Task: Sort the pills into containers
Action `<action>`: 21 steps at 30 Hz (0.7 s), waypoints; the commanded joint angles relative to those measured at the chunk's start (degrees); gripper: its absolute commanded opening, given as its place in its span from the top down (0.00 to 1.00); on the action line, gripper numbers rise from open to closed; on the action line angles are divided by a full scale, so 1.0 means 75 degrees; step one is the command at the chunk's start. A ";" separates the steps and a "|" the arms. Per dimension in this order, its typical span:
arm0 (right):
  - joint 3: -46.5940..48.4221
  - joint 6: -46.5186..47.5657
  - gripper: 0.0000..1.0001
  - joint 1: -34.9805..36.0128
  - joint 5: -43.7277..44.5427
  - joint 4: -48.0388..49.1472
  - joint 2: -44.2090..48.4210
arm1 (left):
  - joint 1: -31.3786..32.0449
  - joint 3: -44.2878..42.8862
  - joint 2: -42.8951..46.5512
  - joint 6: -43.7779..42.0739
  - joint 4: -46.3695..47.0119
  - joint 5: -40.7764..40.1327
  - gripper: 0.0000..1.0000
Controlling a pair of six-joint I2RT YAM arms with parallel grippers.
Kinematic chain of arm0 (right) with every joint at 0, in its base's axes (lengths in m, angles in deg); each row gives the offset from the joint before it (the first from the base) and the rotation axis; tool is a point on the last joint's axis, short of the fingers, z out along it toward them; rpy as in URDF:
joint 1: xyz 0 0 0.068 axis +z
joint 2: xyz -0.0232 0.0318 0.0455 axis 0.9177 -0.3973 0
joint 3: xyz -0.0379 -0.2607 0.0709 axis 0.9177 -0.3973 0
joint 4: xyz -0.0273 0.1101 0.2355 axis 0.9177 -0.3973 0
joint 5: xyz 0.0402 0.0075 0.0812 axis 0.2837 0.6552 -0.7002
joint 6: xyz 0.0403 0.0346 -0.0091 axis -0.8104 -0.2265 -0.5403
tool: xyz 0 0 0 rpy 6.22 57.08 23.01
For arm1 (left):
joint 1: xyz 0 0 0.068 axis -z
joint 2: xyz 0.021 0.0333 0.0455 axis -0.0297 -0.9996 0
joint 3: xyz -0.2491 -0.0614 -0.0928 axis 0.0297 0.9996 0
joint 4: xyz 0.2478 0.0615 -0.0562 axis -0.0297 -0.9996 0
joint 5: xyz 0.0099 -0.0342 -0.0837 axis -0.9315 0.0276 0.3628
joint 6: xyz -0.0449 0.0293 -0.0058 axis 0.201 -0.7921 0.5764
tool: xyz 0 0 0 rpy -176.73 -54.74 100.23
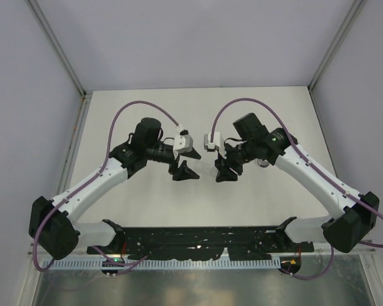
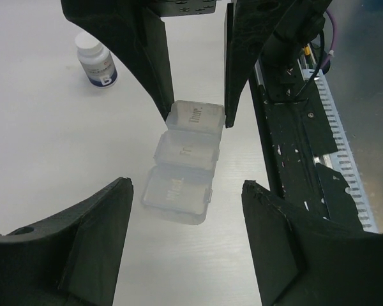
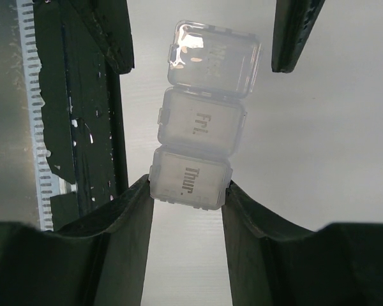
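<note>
A clear pill box [image 3: 201, 124] with three lidded compartments in a row, marked Thur., Fri. and Wed., hangs over the white table. My right gripper [image 3: 187, 185] is shut on its Thur. end, one finger on each side. My left gripper [image 2: 186, 183] faces it, open, its fingertips [image 2: 122, 191] flanking the Wed. compartment [image 2: 177, 196] with a gap on both sides. A small bottle [image 2: 97, 60] with a white cap stands upright on the table, away from both grippers. No pills show. In the top view the grippers [image 1: 185, 171] [image 1: 225, 172] meet mid-table.
A black slotted frame [image 1: 198, 241] runs along the table's near edge, close beside the grippers in both wrist views [image 2: 306, 159] [image 3: 76, 95]. White walls enclose the table on the left, right and far sides.
</note>
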 commanded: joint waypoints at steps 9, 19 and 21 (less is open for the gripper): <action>0.0193 -0.0013 0.90 0.0071 0.0030 0.0147 0.0254 | 0.0138 -0.0388 -0.0169 -0.0025 0.0053 0.0207 0.47; 0.0064 -0.0165 0.92 0.0176 0.0498 0.0393 0.0359 | 0.0126 -0.0681 -0.0322 0.0056 -0.0369 0.0395 0.70; 0.0018 -0.0236 0.93 0.0211 0.0686 0.0498 0.0394 | 0.0126 -0.0728 -0.0357 0.0162 -0.0416 0.0500 0.70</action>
